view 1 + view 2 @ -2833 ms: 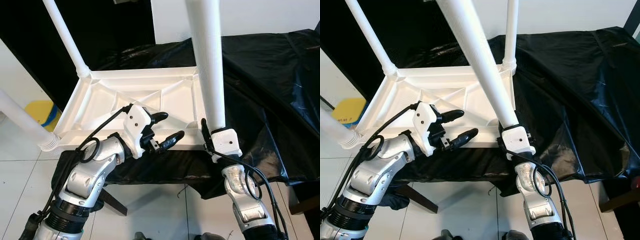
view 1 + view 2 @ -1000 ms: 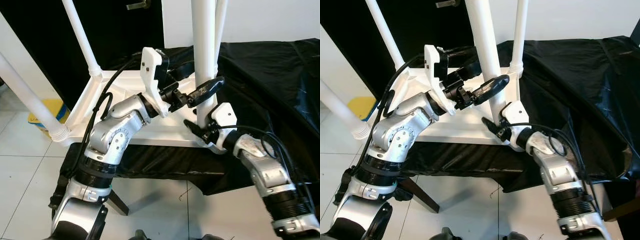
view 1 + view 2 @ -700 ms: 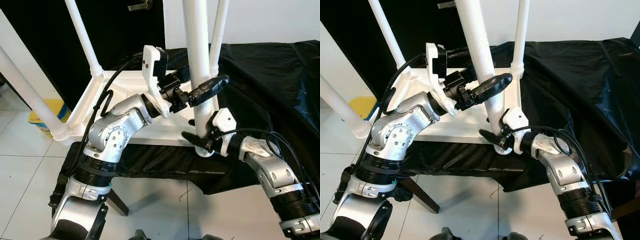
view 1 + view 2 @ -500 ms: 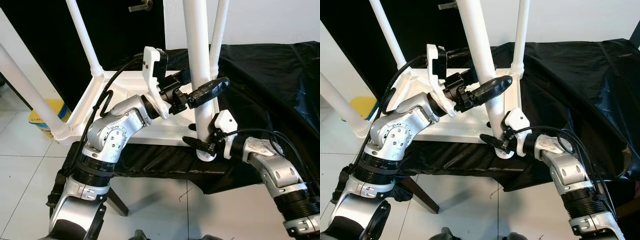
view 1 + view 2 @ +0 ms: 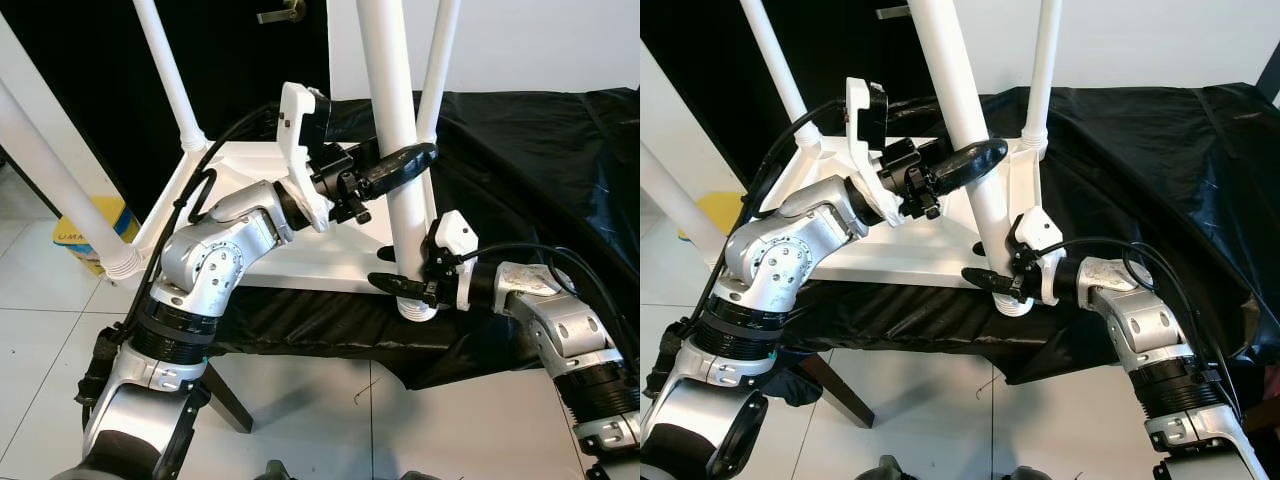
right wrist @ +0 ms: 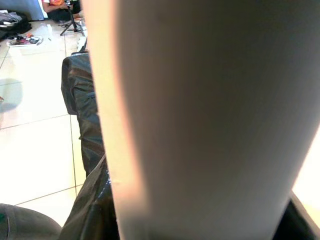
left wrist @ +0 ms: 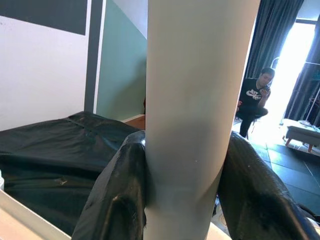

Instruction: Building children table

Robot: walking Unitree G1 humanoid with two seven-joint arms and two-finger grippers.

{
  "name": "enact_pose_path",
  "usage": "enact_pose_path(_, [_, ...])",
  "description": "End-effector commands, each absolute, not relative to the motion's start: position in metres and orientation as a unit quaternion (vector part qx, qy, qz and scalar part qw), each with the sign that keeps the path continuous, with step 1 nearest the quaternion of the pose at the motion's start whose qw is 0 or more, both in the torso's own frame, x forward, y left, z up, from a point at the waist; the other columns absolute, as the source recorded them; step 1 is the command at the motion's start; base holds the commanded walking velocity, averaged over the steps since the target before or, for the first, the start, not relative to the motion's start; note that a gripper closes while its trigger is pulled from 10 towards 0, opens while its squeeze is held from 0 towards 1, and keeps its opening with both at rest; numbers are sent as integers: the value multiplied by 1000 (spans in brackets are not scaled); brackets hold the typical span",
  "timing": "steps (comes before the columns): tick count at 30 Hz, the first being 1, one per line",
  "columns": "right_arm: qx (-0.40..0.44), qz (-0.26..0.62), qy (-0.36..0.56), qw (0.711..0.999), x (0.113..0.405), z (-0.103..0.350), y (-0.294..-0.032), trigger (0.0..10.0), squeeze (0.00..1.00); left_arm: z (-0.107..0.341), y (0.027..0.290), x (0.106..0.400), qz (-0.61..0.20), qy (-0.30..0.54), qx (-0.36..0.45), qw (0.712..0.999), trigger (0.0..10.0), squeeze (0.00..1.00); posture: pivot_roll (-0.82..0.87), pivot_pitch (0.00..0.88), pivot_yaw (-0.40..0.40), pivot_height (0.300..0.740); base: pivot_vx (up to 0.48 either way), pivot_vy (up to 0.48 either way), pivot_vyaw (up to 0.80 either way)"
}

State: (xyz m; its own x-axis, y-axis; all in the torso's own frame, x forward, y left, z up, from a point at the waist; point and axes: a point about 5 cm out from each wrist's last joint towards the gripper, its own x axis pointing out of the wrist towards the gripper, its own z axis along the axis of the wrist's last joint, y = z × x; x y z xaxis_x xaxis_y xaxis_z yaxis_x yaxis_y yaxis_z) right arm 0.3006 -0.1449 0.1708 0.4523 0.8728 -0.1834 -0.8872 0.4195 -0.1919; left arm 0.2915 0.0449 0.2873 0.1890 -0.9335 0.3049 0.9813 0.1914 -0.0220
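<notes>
The white children's table point(image 5: 310, 268) lies upside down on a black-covered surface, with three legs standing up from its corners. A fourth white leg point(image 5: 385, 90) stands slightly tilted at the near right corner. Its ribbed lower end point(image 5: 417, 308) sits at the table's front edge. My left gripper point(image 5: 398, 165) is shut on this leg at mid height. In the left wrist view the leg point(image 7: 195, 100) is squeezed between both black fingers point(image 7: 120, 200). My right gripper point(image 5: 402, 285) is shut on the same leg just above its lower end, and the leg point(image 6: 200, 115) sits very close in the right wrist view.
Black cloth point(image 5: 540, 170) covers the surface to the right and hangs over its front edge. White tiled floor point(image 5: 300, 430) lies below, with a yellow object point(image 5: 85, 232) at the left. The long front-left leg point(image 5: 50, 165) sticks out leftward. A person point(image 7: 255, 100) sits far off.
My left gripper rose from the table's front edge and shut on the leg at mid height. My right gripper swung from under the leg's end to its side. The leg leans less.
</notes>
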Motion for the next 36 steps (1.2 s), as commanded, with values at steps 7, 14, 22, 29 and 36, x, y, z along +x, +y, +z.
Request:
enact_pose_path(7, [-125, 536, 21, 835, 306, 181, -144, 10000, 71, 298, 43, 274, -733, -158, -56, 659, 4510, 0, -105, 0, -10, 740, 0, 0, 0])
enact_pose_path(14, [-120, 531, 10, 839, 310, 186, -146, 10000, 1000, 305, 43, 275, -706, -174, -36, 685, 10000, 0, -96, 0, -13, 740, 0, 0, 0])
enact_pose_path(22, [-110, 480, -27, 870, 322, 195, -137, 10000, 251, 320, 46, 304, -589, -186, -13, 786, 10000, 0, -87, 0, -11, 740, 0, 0, 0])
enact_pose_path(29, [-111, 419, -53, 900, 330, 196, -123, 10000, 0, 330, 46, 313, -548, -192, -25, 813, 10000, 0, -86, 0, 5, 740, 0, 0, 0])
enact_pose_path(36, [-109, 322, -90, 936, 338, 195, -113, 10000, 0, 335, 43, 316, -527, -194, -49, 826, 10000, 0, -84, 0, 16, 740, 0, 0, 0])
